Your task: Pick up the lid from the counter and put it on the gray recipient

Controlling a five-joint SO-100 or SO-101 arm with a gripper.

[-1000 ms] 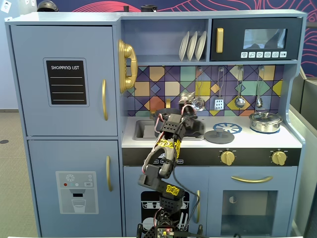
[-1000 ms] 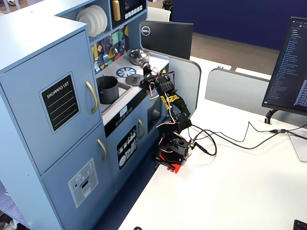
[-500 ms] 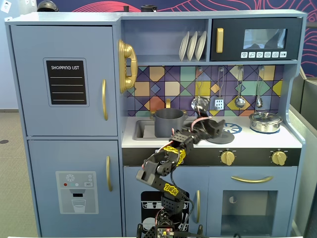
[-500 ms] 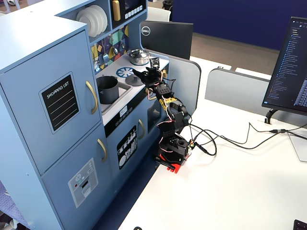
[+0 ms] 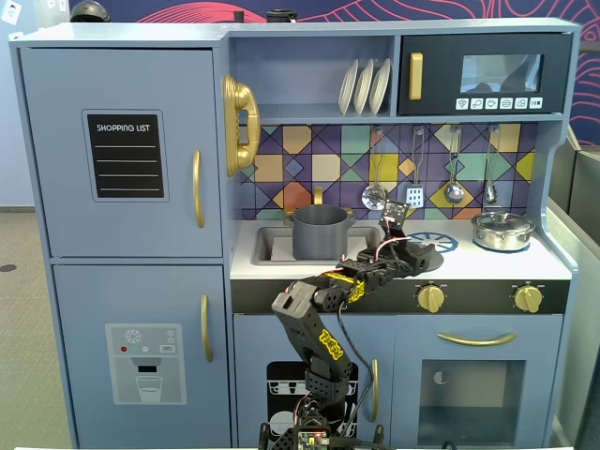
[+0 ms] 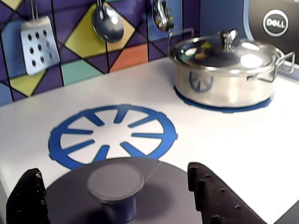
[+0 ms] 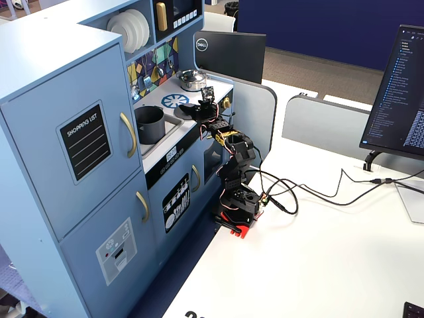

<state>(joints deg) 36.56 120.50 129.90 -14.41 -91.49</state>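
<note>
In the wrist view the dark-gray lid [image 6: 154, 186] lies flat on the pale counter [image 6: 224, 140], its far edge over the front of the printed blue burner ring [image 6: 112, 135]. My gripper [image 6: 114, 173] is open, its two black fingers [image 6: 215, 196] standing either side of the lid's central knob [image 6: 115, 184] with a clear gap on both sides. The tall gray pot [image 5: 322, 232] stands in the sink, to the left of the gripper [image 5: 415, 251] in a fixed view; it also shows in the other fixed view [image 7: 150, 124].
A shiny silver pot with its own lid [image 6: 226, 70] stands on the right-hand burner at the back. A spatula [image 6: 39, 44] and ladles [image 6: 107, 21] hang on the tiled back wall. The sink's edge lies between the lid and the gray pot.
</note>
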